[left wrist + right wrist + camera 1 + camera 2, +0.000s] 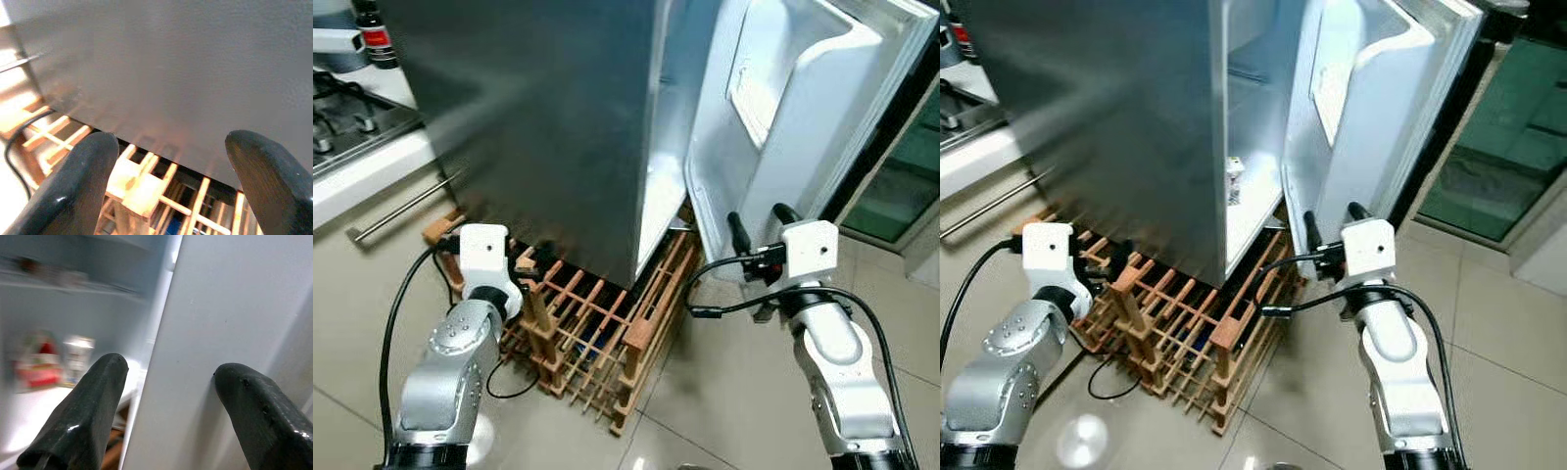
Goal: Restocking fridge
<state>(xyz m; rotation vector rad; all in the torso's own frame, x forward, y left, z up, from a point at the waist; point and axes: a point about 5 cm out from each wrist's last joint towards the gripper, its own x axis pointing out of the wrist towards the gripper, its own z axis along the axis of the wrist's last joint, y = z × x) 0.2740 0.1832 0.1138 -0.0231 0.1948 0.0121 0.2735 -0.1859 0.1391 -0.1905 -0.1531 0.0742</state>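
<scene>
Right hand at the open fridge door

Right hand (1329,220), fingers spread and empty, straddles the door (1371,108) edge; the fridge (1116,127) shelf lies just beyond-left. Left hand (524,262), released, faces the fridge's side.

Fridge (538,117) – brushed matt metal; door (783,108) liner glossy white plastic; rack (597,333) – bare wood.

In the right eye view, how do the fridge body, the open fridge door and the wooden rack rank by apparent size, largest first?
1. Fridge body, the largest.
2. Open fridge door.
3. Wooden rack.
The door and rack look close in size, and the frame crops the door, so that order is unsure.
</scene>
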